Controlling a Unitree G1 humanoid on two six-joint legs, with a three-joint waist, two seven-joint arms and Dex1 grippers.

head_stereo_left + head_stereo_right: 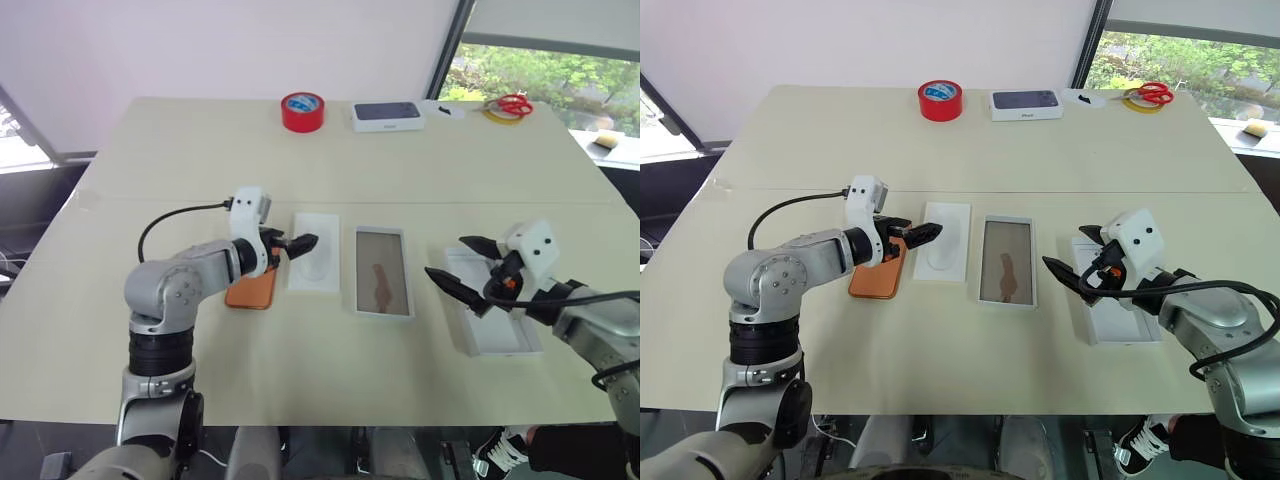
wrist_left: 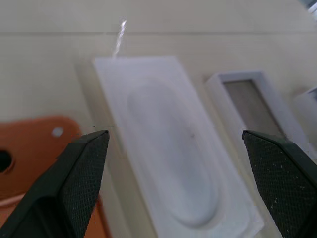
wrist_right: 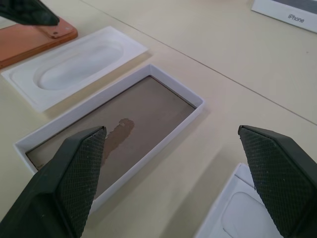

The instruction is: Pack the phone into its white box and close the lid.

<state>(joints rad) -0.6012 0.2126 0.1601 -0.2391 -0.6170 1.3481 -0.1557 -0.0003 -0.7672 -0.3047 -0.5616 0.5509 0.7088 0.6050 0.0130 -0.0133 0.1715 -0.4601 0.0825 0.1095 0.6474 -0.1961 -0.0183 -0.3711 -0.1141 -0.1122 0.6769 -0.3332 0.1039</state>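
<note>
The phone (image 1: 878,272) is lying flat on the tabletop (image 1: 970,150), long axis running near to far, partly under the left hand (image 1: 925,236), whose fingers are standing wide apart and empty over the white insert (image 1: 945,242). The white box (image 1: 1007,262) is sitting just right of that insert. The right hand (image 1: 1072,256), also spread and empty, is hovering over the lid (image 1: 1118,318), farther from the phone.
</note>
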